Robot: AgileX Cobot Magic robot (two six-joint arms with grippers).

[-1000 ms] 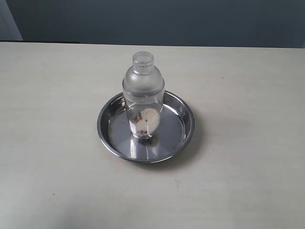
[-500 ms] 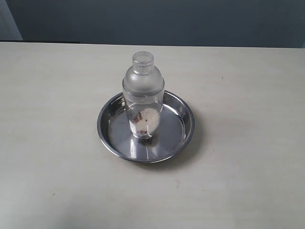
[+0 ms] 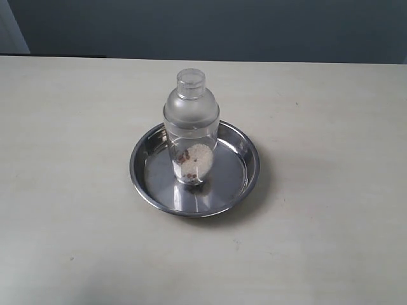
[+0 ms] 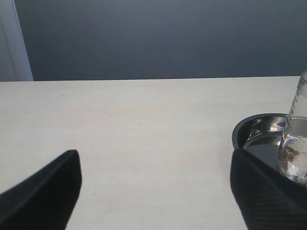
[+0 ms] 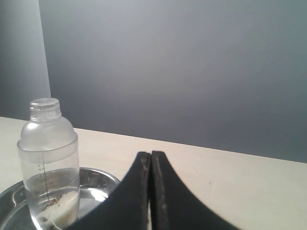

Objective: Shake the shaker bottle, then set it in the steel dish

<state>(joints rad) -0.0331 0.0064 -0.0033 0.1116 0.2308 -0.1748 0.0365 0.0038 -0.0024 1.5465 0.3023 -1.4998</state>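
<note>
The shaker bottle (image 3: 191, 127) stands upright inside the steel dish (image 3: 248, 166) in the middle of the table, with whitish and brown grains settled at its bottom. No arm shows in the exterior view. In the left wrist view my left gripper (image 4: 156, 165) is open, black fingers (image 4: 48, 191) spread wide over bare table, with the steel dish (image 4: 254, 127) and shaker bottle (image 4: 297, 148) off to one side. In the right wrist view my right gripper (image 5: 151, 160) is shut with nothing between its fingers, and the shaker bottle (image 5: 48, 158) stands in the dish (image 5: 100, 179) beside it.
A pale beige table (image 3: 76, 127) spreads around the dish. A dark grey wall (image 3: 210, 25) runs behind the far edge, with a lighter panel (image 3: 11, 32) at its left.
</note>
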